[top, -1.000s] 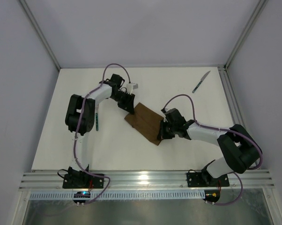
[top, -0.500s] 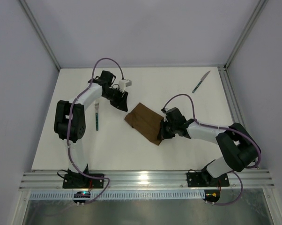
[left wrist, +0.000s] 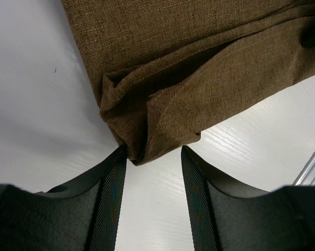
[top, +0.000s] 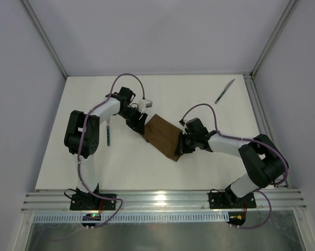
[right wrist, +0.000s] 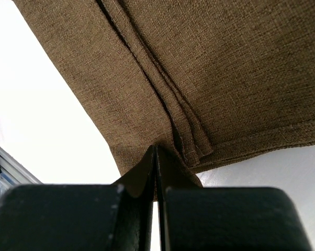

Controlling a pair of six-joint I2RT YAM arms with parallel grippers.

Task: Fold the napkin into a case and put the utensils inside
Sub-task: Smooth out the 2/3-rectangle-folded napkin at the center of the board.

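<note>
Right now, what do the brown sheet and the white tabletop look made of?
The napkin looks like woven cloth, matte: a coarse thread grain shows, and it folds into soft creases. The table looks like smooth white plastic or laminate, slightly glossy, with a faint sheen; which of the two I cannot tell.

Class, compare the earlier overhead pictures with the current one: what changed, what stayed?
The left gripper pulled back from the napkin, then returned to its left corner, jaws open. The right gripper stayed clamped on the napkin; knife and fork unmoved.
</note>
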